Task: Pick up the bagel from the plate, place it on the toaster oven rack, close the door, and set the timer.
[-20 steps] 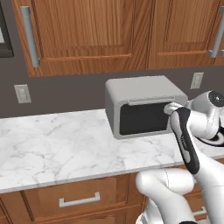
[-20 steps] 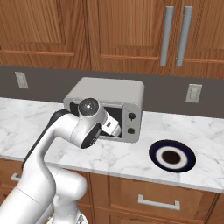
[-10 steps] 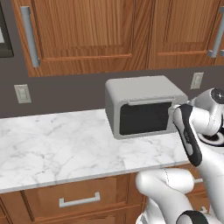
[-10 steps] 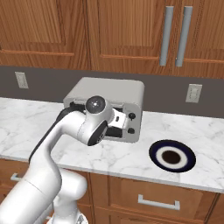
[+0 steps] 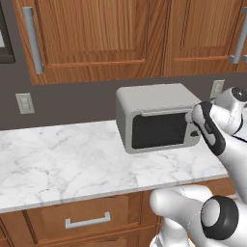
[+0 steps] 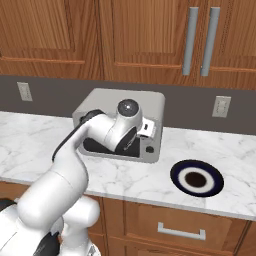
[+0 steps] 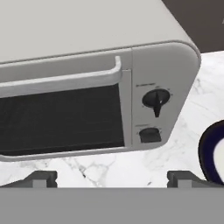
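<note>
Now door [image 7: 61, 116] upright, shut, handle [image 7: 65, 78] horizontal

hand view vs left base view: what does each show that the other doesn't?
Hand view alone: the black timer knob on the toaster oven's right panel, and a navy edge of the plate.
Left base view alone: the wall outlet and the wood drawer under the counter.
Both: the door, shut, its bar handle, and the marble counter.

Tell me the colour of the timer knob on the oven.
Black knob on the light-grey toaster oven; clearest in the hand view.
</note>
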Tool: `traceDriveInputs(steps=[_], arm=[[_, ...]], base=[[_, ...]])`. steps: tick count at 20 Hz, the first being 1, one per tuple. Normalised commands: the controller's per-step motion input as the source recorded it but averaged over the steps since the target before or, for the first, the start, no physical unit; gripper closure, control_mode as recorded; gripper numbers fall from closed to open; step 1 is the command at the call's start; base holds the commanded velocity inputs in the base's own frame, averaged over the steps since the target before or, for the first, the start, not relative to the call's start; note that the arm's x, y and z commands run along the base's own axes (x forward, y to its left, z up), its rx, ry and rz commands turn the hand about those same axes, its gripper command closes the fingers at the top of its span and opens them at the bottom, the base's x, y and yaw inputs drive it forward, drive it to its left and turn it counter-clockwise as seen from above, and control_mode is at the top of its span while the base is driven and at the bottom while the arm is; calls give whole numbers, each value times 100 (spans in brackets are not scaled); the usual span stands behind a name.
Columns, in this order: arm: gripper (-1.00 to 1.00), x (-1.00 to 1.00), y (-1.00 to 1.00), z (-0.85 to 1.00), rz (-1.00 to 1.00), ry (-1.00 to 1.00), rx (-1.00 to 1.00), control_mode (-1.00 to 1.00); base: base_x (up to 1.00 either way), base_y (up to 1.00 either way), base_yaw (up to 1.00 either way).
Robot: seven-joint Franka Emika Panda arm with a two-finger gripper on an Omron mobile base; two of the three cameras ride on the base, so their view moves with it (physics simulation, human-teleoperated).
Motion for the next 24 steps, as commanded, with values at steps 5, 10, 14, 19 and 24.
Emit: traceDriveInputs(steps=[5, 10, 14, 19, 24], arm=[[-100, 32, -40, -1, 0, 6, 0, -100], [-100, 10, -27, -7, 1, 6, 0, -100], [-100, 11, -9, -18, 3, 5, 0, -100], [-100, 13, 0, -24, 5, 7, 0, -100], [-100, 36, -3, -12, 6, 0, 0, -100]], base=[[0, 0, 0], [0, 0, 0], [0, 0, 0], [0, 0, 0], [0, 0, 0]])
